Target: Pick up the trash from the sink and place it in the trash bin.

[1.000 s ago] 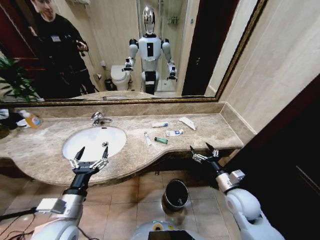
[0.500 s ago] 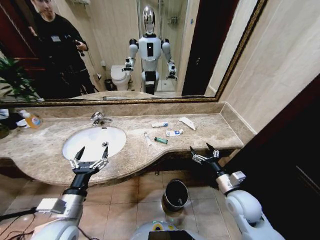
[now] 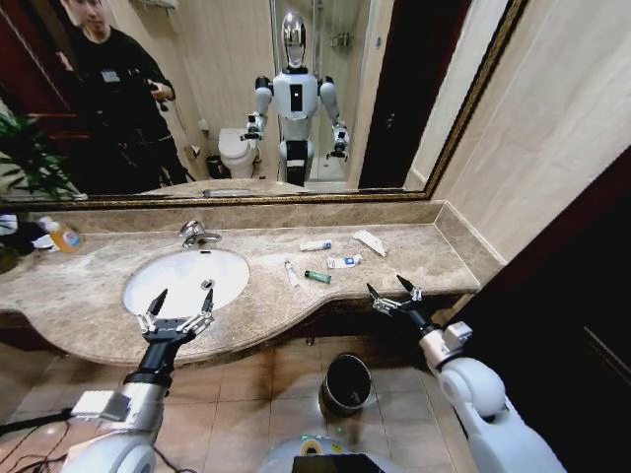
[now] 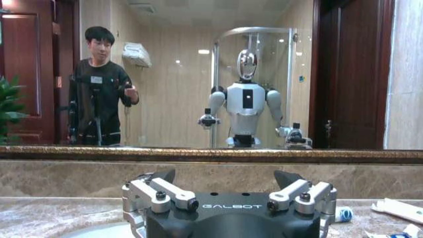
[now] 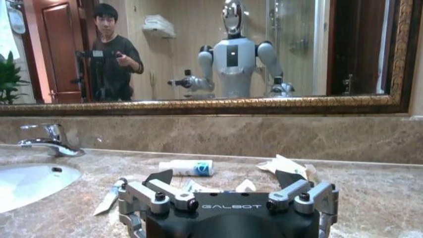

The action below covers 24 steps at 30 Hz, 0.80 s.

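The white oval sink [image 3: 168, 281] has a bare basin. The trash lies on the marble counter to its right: a white tube [image 3: 315, 245], a flat white wrapper [image 3: 370, 242], a white-and-blue packet [image 3: 344, 261], a small white tube [image 3: 292, 273] and a teal tube [image 3: 317, 277]. My left gripper [image 3: 185, 294] hovers open at the sink's front rim. Open too, my right gripper [image 3: 385, 284] hangs at the counter's front edge, right of the trash. The right wrist view has the white tube [image 5: 187, 167] and wrapper [image 5: 288, 166] beyond the gripper [image 5: 223, 172]. Below on the floor stands the black trash bin [image 3: 347, 382].
A chrome faucet [image 3: 197, 235] stands behind the basin. A clear bottle of orange liquid [image 3: 63, 235] sits at the counter's far left, and a plant shows in the mirror. The mirror covers the wall behind, a beige wall closes the right end, and a dark panel stands at right.
My right gripper has moved a little left and toward the counter's edge. The left gripper and the trash have stayed put.
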Available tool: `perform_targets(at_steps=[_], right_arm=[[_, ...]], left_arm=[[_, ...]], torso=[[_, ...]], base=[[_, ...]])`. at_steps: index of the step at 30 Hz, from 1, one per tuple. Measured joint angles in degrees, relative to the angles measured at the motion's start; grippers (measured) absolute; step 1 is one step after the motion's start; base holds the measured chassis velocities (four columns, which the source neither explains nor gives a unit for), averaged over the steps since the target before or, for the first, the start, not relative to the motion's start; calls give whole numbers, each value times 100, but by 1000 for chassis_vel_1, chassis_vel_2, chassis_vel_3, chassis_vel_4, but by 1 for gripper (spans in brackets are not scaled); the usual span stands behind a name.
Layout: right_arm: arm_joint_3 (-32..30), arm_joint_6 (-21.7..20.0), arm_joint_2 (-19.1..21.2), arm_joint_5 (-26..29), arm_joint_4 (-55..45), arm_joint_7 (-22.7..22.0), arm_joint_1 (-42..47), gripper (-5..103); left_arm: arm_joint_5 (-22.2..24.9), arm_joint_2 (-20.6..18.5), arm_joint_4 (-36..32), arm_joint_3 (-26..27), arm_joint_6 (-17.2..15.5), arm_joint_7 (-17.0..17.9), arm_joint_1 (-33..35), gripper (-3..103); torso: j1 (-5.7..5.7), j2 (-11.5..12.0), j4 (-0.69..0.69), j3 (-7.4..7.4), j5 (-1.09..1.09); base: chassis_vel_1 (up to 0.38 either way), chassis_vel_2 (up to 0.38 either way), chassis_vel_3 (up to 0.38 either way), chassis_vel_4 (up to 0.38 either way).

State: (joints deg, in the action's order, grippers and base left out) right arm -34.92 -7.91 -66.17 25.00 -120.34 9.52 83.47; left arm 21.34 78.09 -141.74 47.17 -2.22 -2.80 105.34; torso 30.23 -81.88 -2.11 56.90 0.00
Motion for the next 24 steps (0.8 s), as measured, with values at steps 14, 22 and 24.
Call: perform_targets(at_steps=[14,22,24], right_arm=[[274,-197,122,63,460,804,-398,100],[366,-521,122,-63,812,1495,-871,100],[405,-536,125,-93,884,1586,-967,100]], left_arm=[[0,0,0,0,0,0,0,100],[0,0,0,0,0,0,0,100],[0,0,0,0,0,0,0,100]], torso=[[0,0,0,0,0],[0,0,0,0,0],[0,0,0,0,0]], base=[[0,0,0,0],[0,0,0,0],[0,0,0,0]])
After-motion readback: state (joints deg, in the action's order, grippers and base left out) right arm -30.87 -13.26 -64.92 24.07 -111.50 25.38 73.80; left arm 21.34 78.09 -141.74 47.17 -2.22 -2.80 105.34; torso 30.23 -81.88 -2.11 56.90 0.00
